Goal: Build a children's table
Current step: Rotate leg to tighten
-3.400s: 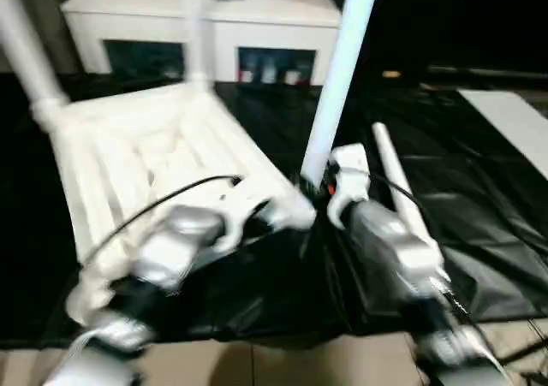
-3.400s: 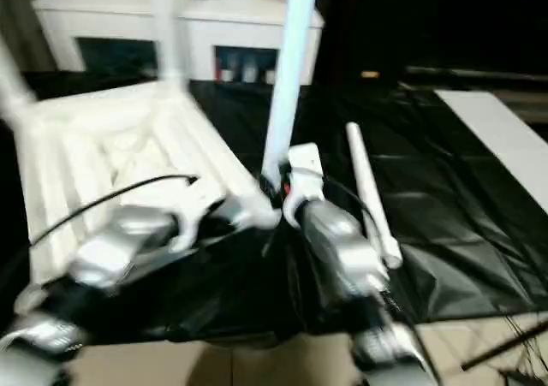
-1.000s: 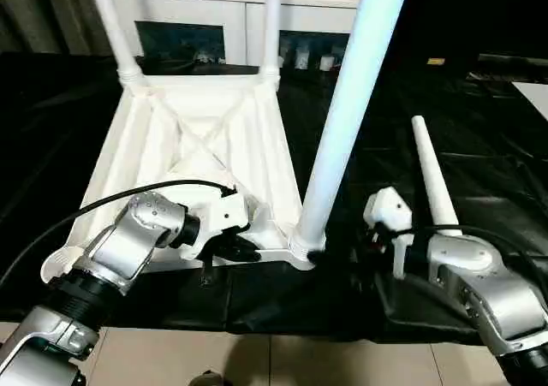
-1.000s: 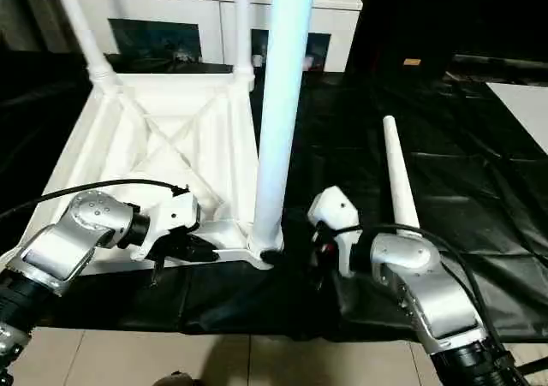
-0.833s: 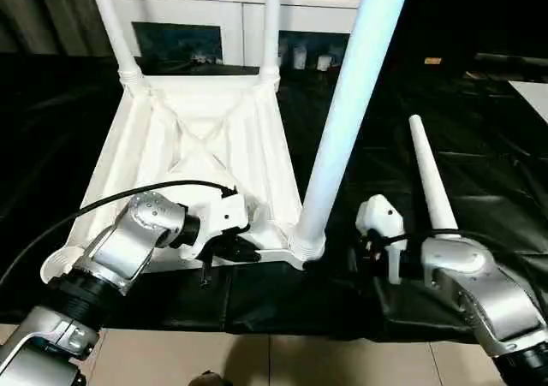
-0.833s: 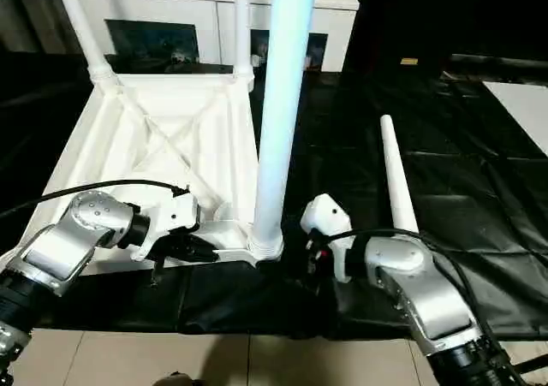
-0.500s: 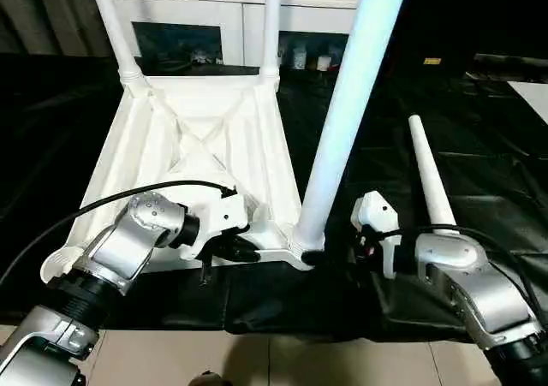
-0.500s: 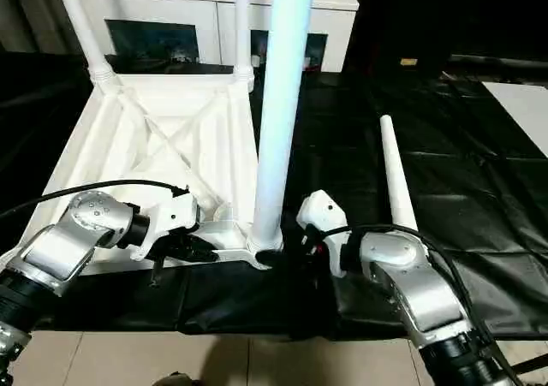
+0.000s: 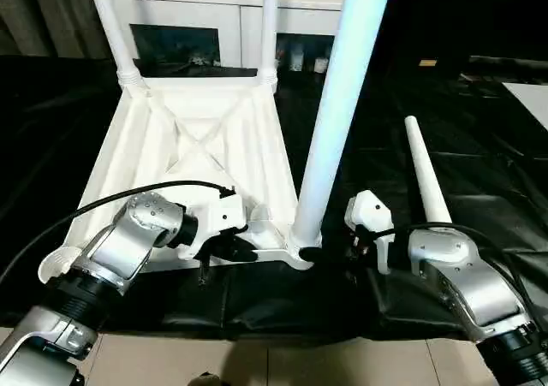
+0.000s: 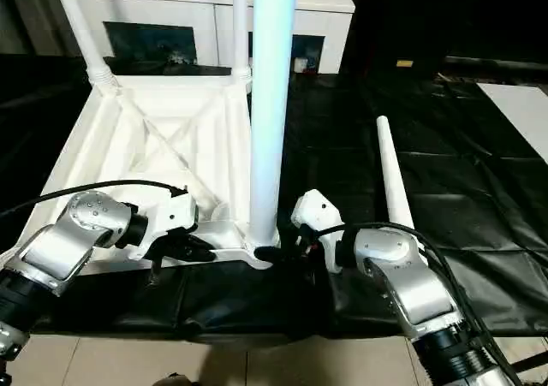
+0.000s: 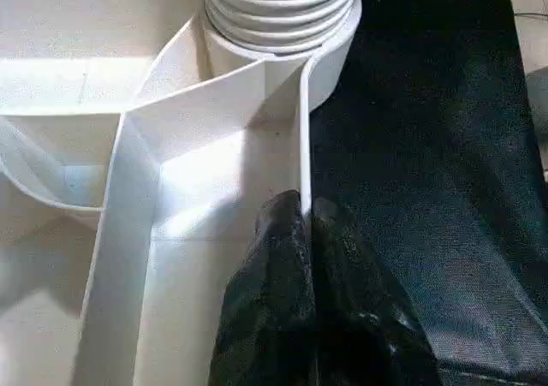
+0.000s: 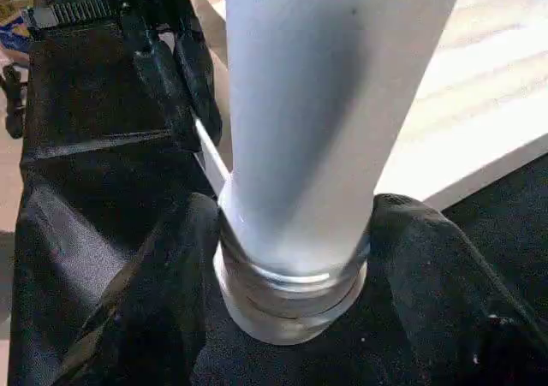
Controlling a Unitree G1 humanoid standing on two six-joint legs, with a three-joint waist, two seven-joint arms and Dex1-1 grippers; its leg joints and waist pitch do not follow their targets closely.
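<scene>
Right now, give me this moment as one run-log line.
left tool: shut on tabletop rim | right tool: around near leg | fourth leg: loose on mat

left end effector (image 11: pixel 304 223) pinched shut, right end effector (image 12: pixel 291 258) straddling

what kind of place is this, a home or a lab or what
Probably an indoor room set up as a robot test space: a black sheet covers the work area, tiled floor at its edge, and a white cabinet with glass doors behind.

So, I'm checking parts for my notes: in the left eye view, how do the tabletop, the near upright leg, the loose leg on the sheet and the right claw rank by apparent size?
1. Tabletop
2. Near upright leg, enlarged by closeness
3. Loose leg
4. Right claw
</scene>
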